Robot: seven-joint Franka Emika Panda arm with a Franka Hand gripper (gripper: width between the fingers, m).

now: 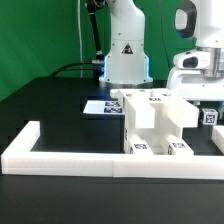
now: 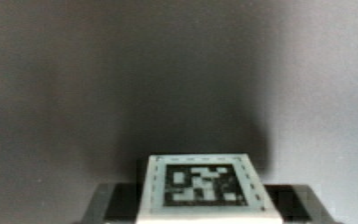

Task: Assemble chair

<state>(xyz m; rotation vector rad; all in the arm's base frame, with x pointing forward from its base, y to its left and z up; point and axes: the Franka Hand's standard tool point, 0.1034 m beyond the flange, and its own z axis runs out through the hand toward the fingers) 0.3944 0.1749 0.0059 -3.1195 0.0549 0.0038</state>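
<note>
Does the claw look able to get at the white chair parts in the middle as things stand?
Probably reachable: the claw hangs close beside the white chair parts, nothing between them. But it looks shut on a small tagged piece, so it cannot grasp them now.

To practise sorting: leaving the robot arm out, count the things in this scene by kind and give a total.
cluster of white chair pieces: 1 (single pieces cannot be told apart)
tagged chair piece held in the gripper: 1
white border wall: 1
marker board: 1
Total: 4
</note>
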